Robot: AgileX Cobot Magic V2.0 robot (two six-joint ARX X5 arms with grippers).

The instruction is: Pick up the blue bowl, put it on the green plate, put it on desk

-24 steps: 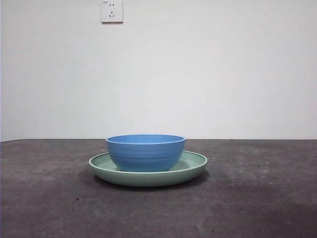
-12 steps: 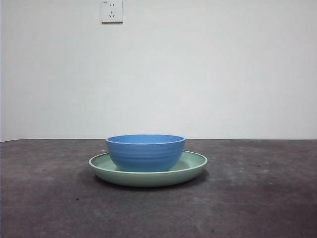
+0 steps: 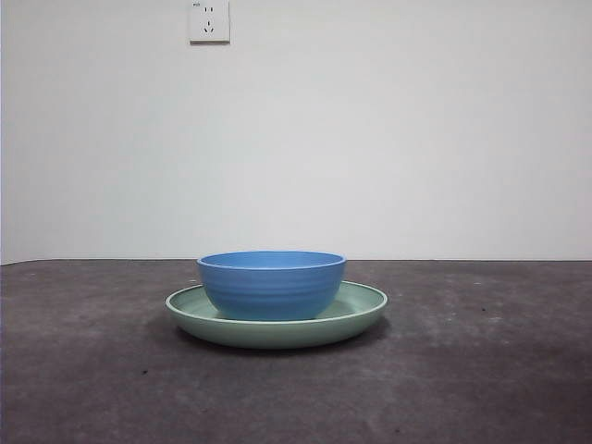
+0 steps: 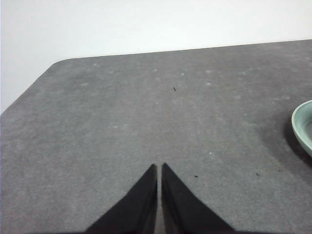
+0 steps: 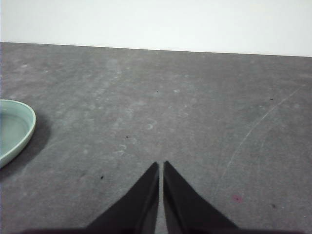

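Observation:
The blue bowl [image 3: 272, 284] stands upright inside the green plate [image 3: 361, 310], and the plate rests on the dark desk [image 3: 481, 370] at the middle of the front view. No arm shows in that view. My left gripper [image 4: 159, 167] is shut and empty above bare desk, with only an edge of the green plate [image 4: 303, 124] off to one side. My right gripper [image 5: 161, 165] is also shut and empty, and a part of the green plate [image 5: 14, 129] shows at the side of its view. The bowl is out of the left wrist view.
A white wall with a socket [image 3: 209, 20] stands behind the desk. The desk's rounded far corner [image 4: 61, 63] shows in the left wrist view. Bare desk lies on both sides of the plate.

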